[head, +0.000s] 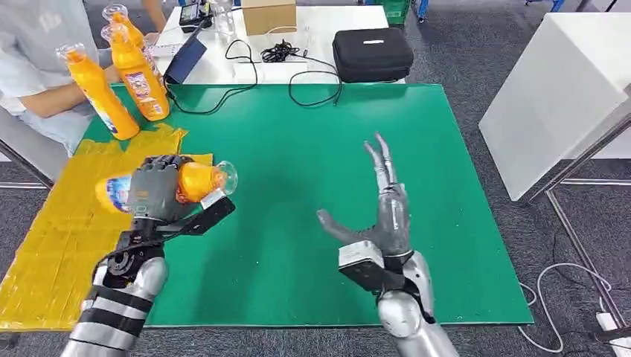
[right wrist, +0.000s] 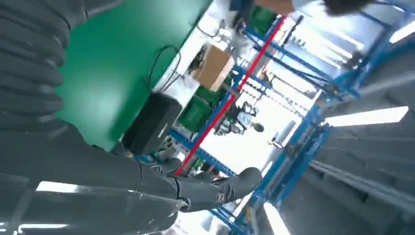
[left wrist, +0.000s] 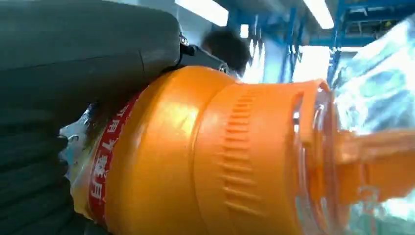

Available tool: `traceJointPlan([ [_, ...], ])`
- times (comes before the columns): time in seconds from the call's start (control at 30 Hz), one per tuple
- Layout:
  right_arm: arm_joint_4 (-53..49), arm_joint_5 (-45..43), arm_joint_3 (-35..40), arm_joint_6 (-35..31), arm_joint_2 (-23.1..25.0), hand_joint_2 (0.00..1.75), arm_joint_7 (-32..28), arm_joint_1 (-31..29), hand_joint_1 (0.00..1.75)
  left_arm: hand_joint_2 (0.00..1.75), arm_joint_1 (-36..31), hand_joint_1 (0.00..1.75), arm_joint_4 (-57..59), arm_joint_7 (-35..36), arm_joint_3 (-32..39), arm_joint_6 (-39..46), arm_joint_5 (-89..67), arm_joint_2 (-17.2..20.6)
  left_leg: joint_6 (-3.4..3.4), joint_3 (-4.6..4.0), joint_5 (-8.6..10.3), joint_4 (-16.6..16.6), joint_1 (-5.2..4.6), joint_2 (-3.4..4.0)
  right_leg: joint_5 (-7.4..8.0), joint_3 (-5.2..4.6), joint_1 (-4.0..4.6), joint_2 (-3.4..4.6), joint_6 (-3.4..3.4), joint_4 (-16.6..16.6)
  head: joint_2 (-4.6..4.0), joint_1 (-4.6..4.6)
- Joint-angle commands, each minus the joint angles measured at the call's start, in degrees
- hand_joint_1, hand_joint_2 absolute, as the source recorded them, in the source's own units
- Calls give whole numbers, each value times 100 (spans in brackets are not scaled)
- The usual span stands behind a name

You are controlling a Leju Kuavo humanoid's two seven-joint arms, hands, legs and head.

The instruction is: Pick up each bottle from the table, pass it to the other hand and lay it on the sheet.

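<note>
Your left hand (head: 156, 190) grips an orange bottle (head: 195, 181) lying sideways in its fingers, raised above the place where the yellow sheet (head: 59, 245) meets the green mat (head: 312, 149). The bottle's clear cap (head: 225, 177) points toward the middle of the table, and its labelled base sticks out the other side of the hand, over the sheet. From the left wrist you see the same bottle (left wrist: 205, 156) close up, its ribbed orange shoulder and clear cap (left wrist: 342, 147) taking up most of the picture, with dark fingers (left wrist: 29, 161) wrapped on the red and white label.

Your right hand (head: 379, 216) hovers over the mat, well apart from the bottle, holding nothing; its fingers are stretched out and apart, pointing away from you, with the thumb out to the left.

At the far left corner, three more orange bottles (head: 123, 71) stand tilted together where the sheet meets the mat, with a person's arm (head: 45, 97) just beside them. Beyond the mat on a white table (head: 223, 67) sit a black case (head: 372, 52), a cardboard box (head: 268, 15) and loose black cables (head: 279, 52)
</note>
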Motion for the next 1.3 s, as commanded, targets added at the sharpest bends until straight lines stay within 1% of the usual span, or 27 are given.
traceJointPlan([
  [0.03,-390,-527,-639,427,-180,175,-38,205,0,175,-1141,175,2252,249,-286,-179,-852,539,-11,20,2,-4,4,-12,-5,23,5,-17,-7,-3,0,-2],
  [0.1,-354,-572,-705,445,-175,175,-63,228,0,175,-1278,175,2542,267,-321,-264,-921,589,-14,25,1,-3,5,-14,-9,29,6,-21,-7,-1,0,-2],
  [0.17,-347,-588,-729,457,-171,175,-85,230,0,175,-1331,175,2668,255,-327,-192,-922,600,-14,13,6,-1,5,-10,-5,17,5,-14,-4,1,0,0],
  [0.2,-347,-588,-729,457,-171,175,-85,230,0,175,-1331,175,2668,255,-327,-192,-922,600,-15,25,0,-1,8,-11,-10,30,8,-17,-6,0,0,0],
  [0.27,-362,-640,-778,469,-176,175,-71,263,0,175,-1501,175,3049,301,-502,-395,-1075,670,-14,16,2,-1,6,-4,-6,19,5,-9,-3,2,0,0],
  [0.3,-352,-671,-794,486,-185,175,-72,268,0,175,-1550,175,3191,303,-531,-381,-1075,690,-16,28,-4,1,8,-7,-12,31,8,-14,-6,3,0,-2],
  [0.37,-315,-755,-822,545,-209,175,-77,271,0,175,-1680,175,3610,270,-546,-402,-1068,696,-15,14,5,-3,3,-8,-5,18,3,-13,-3,2,0,0],
  [0.4,-294,-762,-824,549,-204,175,-80,260,0,175,-1687,175,3665,258,-551,-365,-1068,718,-17,24,1,-2,6,-10,-9,30,6,-16,-5,2,0,0],
  [0.47,-211,-776,-814,547,-176,175,-88,230,0,175,-1813,175,4207,156,-466,-303,-971,602,-18,27,-1,-1,7,-3,-9,31,6,-9,-6,2,0,-2],
  [0.5,-184,-779,-802,547,-166,175,-86,224,0,175,-1818,175,4333,111,-412,-270,-904,551,-15,13,6,-2,3,-3,-3,16,1,-7,-4,2,0,0],
  [0.53,-170,-782,-793,549,-161,175,-84,222,0,175,-1806,175,4382,102,-385,-261,-868,519,-18,27,1,-2,6,-5,-8,32,5,-12,-7,1,0,0],
  [0.6,-138,-786,-775,553,-146,175,-79,217,0,175,-1767,175,4443,109,-368,-216,-847,474,-15,14,6,-4,3,-1,-1,17,1,-5,-4,-1,0,0],
  [0.63,-138,-786,-775,553,-146,175,-79,217,0,175,-1767,175,4443,109,-368,-216,-847,474,-17,26,1,-4,6,-2,-6,30,5,-8,-6,-2,0,-2],
  [0.73,-114,-788,-761,565,-151,175,-68,211,0,175,-1771,175,4481,138,-334,-222,-821,432,-16,20,0,1,7,-5,-9,24,7,-13,-5,2,0,0],
  [0.77,-88,-791,-747,575,-146,175,-53,206,0,175,-1734,14,4512,160,-278,-170,-771,388,-18,30,-6,2,11,-8,-14,35,11,-16,-8,2,0,0],
  [0.8,-72,-792,-739,572,-139,175,-51,204,0,175,-1707,0,4543,148,-253,-145,-741,356,-15,18,1,0,6,-6,-7,22,6,-12,-5,1,0,-2],
  [0.83,-44,-796,-724,571,-138,175,-42,197,0,175,-1681,0,4600,98,-193,-85,-667,313,-14,13,4,-3,3,-3,-4,16,3,-8,-2,0,0,0],
  [0.87,-15,-806,-701,589,-138,175,-24,191,0,175,-1649,0,4639,68,-138,-28,-602,274,-15,26,-1,-3,6,-3,-8,30,6,-10,-4,-2,0,0],
  [0.9,21,-811,-673,614,-140,175,-8,175,0,175,-1620,0,4692,79,-109,12,-577,243,-14,17,3,-4,3,-1,-4,20,2,-6,-2,-1,0,-2],
  [0.97,26,-811,-667,613,-134,175,-8,171,0,175,-1607,0,4697,83,-108,29,-576,237,-14,20,2,-4,4,-1,-4,24,3,-6,-3,-2,0,-2],
  [1.0,26,-811,-667,613,-134,175,-8,171,0,175,-1607,0,4697,83,-108,29,-576,237,-14,7,6,-4,2,-1,0,11,0,-4,-2,-1,0,-2],
  [1.03,26,-811,-667,613,-134,175,-8,171,0,175,-1607,0,4697,83,-108,29,-576,237,-15,22,0,-3,5,1,-6,26,4,-5,-5,-1,0,0],
  [1.1,26,-811,-667,613,-134,175,-8,171,0,175,-1607,0,4697,83,-108,29,-576,237,-15,12,4,-3,2,0,-2,16,0,-4,-4,0,0,0],
  [1.13,26,-811,-667,613,-134,175,-8,171,0,175,-1607,0,4697,83,-108,29,-576,237,-17,22,0,-2,6,-1,-6,28,4,-7,-6,0,0,-2],
  [1.3,26,-811,-667,613,-134,175,-8,171,0,175,-1607,0,4697,83,-108,29,-576,237,-15,12,5,-3,1,0,-1,14,-1,-3,-4,0,0,-2],
])
